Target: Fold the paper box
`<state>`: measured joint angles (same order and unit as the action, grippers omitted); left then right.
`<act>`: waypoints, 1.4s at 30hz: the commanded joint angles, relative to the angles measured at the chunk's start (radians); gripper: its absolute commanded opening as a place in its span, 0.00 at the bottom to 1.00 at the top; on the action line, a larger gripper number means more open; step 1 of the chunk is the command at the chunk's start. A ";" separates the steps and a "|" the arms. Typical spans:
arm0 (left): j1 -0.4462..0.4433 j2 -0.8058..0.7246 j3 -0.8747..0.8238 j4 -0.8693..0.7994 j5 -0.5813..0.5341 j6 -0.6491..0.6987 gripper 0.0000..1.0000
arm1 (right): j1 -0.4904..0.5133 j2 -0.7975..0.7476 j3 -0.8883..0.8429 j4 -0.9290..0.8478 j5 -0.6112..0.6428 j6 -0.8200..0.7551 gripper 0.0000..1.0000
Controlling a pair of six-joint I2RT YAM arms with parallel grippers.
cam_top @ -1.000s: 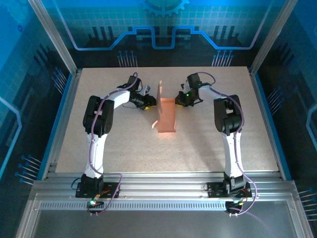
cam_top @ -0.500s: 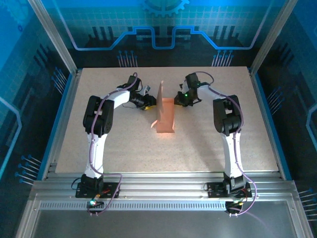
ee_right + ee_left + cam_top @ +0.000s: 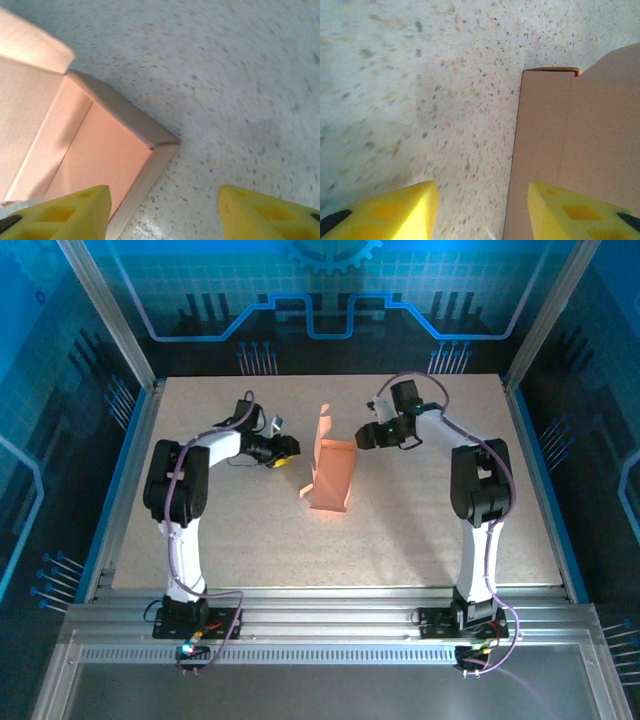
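Outwardly, each claw is spread and empty: the left claw (image 3: pixel 482 210) sits just beside the paper box (image 3: pixel 332 475), and the right claw (image 3: pixel 165 207) hangs near its open corner. This likely leaves the half-formed box standing unaided mid-surface (image 3: pixel 250 540), ready for regrasping. Both arms reach forward, wrists angled inward.

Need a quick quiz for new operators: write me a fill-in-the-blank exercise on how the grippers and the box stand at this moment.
1. The left gripper and the right gripper both have their jaws ___.
2. The paper box rests on the speckled ___, between the two grippers.
3. The pads on the fingers are coloured ___.
Missing words: open; table; yellow.
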<state>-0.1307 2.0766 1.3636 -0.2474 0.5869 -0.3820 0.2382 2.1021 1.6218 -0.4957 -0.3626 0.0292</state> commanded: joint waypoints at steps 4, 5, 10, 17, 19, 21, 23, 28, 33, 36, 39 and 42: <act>0.017 -0.220 -0.195 0.113 -0.047 -0.026 0.66 | 0.072 0.156 0.276 -0.182 0.064 -0.359 0.61; 0.017 -0.249 -0.233 0.124 -0.058 -0.028 0.68 | 0.078 0.198 0.345 -0.227 0.067 -0.378 0.61; 0.017 -0.339 -0.348 0.145 -0.079 -0.024 0.73 | 0.106 0.389 0.660 -0.432 0.061 -0.421 0.59; 0.016 -0.355 -0.406 0.202 -0.079 -0.045 0.75 | 0.113 0.454 0.738 -0.494 0.095 -0.387 0.52; 0.016 -0.344 -0.406 0.216 -0.071 -0.059 0.75 | 0.111 0.453 0.731 -0.496 0.105 -0.368 0.50; 0.015 -0.336 -0.403 0.226 -0.060 -0.069 0.75 | 0.112 0.442 0.712 -0.490 0.104 -0.346 0.43; 0.013 -0.339 -0.406 0.236 -0.060 -0.074 0.75 | 0.113 0.425 0.684 -0.483 0.101 -0.336 0.38; 0.013 -0.345 -0.411 0.230 -0.054 -0.066 0.75 | 0.101 0.325 0.548 -0.399 -0.004 -0.328 0.48; 0.013 -0.313 -0.404 0.231 -0.047 -0.078 0.72 | 0.099 0.305 0.507 -0.386 -0.058 -0.325 0.48; 0.009 -0.304 -0.407 0.243 -0.044 -0.084 0.71 | 0.104 0.334 0.524 -0.420 -0.058 -0.329 0.48; 0.008 -0.300 -0.408 0.245 -0.042 -0.084 0.71 | 0.110 0.333 0.520 -0.421 -0.066 -0.326 0.48; 0.008 -0.297 -0.408 0.245 -0.040 -0.081 0.71 | 0.101 0.310 0.505 -0.393 -0.134 -0.289 0.49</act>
<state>-0.1207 1.7626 0.9653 -0.0166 0.5205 -0.4477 0.3397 2.4401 2.1418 -0.8833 -0.4202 -0.2905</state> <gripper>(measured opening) 0.712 0.490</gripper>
